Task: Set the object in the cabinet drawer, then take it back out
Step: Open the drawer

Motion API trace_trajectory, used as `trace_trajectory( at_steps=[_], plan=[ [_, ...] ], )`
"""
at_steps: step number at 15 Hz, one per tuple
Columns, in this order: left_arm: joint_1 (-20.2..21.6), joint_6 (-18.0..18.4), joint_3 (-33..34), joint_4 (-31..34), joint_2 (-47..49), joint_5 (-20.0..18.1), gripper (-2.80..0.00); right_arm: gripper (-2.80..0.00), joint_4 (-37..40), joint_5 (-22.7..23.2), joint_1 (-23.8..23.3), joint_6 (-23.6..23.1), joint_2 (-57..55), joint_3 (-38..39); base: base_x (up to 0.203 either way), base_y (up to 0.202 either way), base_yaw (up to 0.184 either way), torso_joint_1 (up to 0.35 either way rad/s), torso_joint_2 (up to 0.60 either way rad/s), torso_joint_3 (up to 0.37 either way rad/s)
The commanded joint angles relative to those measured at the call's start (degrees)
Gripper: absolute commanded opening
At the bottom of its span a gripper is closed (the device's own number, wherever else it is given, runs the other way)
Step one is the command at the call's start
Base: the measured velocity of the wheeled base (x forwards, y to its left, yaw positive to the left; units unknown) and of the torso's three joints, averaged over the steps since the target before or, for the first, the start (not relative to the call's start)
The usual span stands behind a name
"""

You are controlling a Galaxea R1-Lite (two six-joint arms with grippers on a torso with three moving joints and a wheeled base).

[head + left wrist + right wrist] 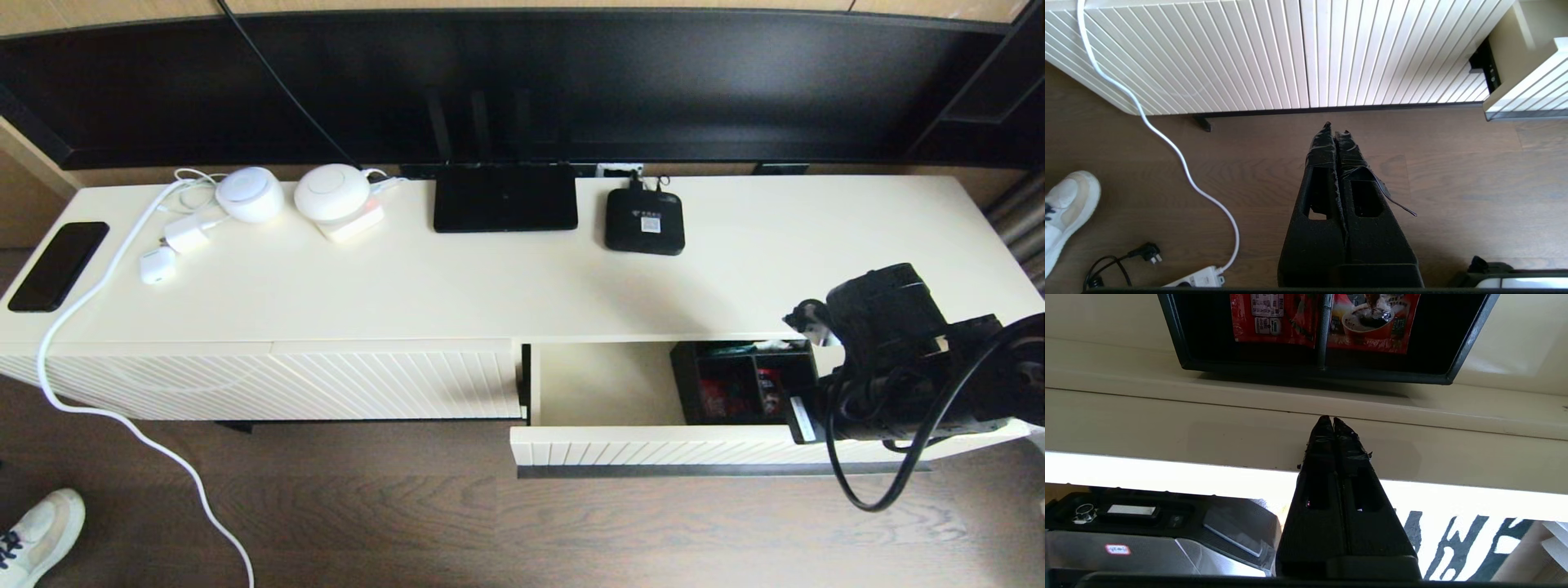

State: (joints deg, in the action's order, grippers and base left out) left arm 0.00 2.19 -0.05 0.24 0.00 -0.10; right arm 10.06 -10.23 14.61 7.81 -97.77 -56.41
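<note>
The cabinet drawer (653, 447) stands pulled out at the right, its ribbed front and dark handle strip facing me. The black organizer box (739, 384) sits inside it towards the right, with red packets (1274, 318) in its compartments. My right arm (898, 351) hangs over the drawer's right end. The right gripper (1329, 418) is shut on nothing, its tips inside the drawer behind its front wall (1208, 424), just short of the box's rim (1310, 371). My left gripper (1335, 127) is shut and empty, low over the floor before the closed ribbed panel (1249, 53).
On the cabinet top lie a flat black router (504, 198), a small set-top box (644, 220), two white round devices (331, 192), chargers and a phone (57, 265). A white cable (106, 408) trails to a power strip (1196, 279) on the floor. A shoe (41, 531) stands at the lower left.
</note>
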Motion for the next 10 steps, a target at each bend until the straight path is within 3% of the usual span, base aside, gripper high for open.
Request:
trace_trajectory(
  at_steps=[1, 10],
  plan=[
    [0.0, 0.0, 0.0, 0.0, 0.0, 0.0, -2.80, -2.80, 0.7, -0.1, 0.5, 0.1, 0.1, 1.8, 0.000, 0.000, 0.000, 0.000, 0.00, 0.000],
    [0.0, 0.0, 0.0, 0.0, 0.0, 0.0, -2.80, -2.80, 0.0, 0.7, 1.4, -0.3, -0.2, 12.5, 0.000, 0.000, 0.000, 0.000, 0.00, 0.000]
  ],
)
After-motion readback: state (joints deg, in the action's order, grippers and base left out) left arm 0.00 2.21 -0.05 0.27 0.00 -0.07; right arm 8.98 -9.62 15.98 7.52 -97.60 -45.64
